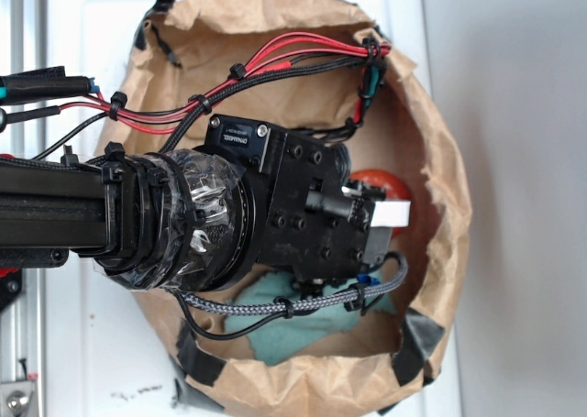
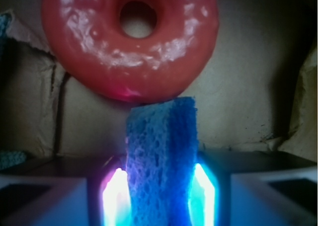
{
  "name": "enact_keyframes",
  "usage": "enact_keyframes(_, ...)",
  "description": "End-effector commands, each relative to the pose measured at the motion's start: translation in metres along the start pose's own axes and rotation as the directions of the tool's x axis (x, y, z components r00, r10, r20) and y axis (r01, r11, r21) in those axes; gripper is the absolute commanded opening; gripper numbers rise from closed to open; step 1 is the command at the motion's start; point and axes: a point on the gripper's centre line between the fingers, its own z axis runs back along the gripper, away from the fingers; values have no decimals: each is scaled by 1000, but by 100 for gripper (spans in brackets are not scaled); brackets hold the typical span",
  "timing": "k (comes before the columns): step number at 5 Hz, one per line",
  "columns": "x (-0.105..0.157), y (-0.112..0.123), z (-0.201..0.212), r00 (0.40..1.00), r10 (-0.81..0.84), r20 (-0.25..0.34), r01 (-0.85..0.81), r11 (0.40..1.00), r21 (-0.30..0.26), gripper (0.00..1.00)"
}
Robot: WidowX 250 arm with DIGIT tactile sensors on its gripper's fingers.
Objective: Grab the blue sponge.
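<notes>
Blue, porous foam fills the gap between the jaws: in the wrist view we see the small rectangular blue sponge (image 2: 161, 161) standing on edge, pressed on both sides by the two glowing fingers (image 2: 115, 198) of the black gripper (image 2: 160, 196), so the jaws are clamped on it. Just beyond the sponge's far end lies a glossy red ring with a round hole (image 2: 130, 42), its rim meeting or nearly meeting the sponge; we cannot tell whether they touch. Under both is creased brown paper.

From the exterior view, the gripper (image 1: 390, 217) reaches into a crumpled brown paper bag (image 1: 449, 160) with a rolled rim. The red ring (image 1: 378, 181) peeks out beside the gripper, and a teal woven cloth (image 1: 303, 330) lies in the bag below the arm. The bag rests on a white table (image 1: 83, 334).
</notes>
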Motion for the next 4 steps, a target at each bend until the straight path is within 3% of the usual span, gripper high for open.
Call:
enact_keyframes(1, 21, 16, 53, 999, 15, 28, -16, 1000, 4, 0)
enact_keyframes(3, 12, 28, 104, 1000, -7, 14, 7, 1000, -14, 0)
enact_keyframes(4, 11, 40, 126, 1000, -17, -2, 17, 997, -71, 0)
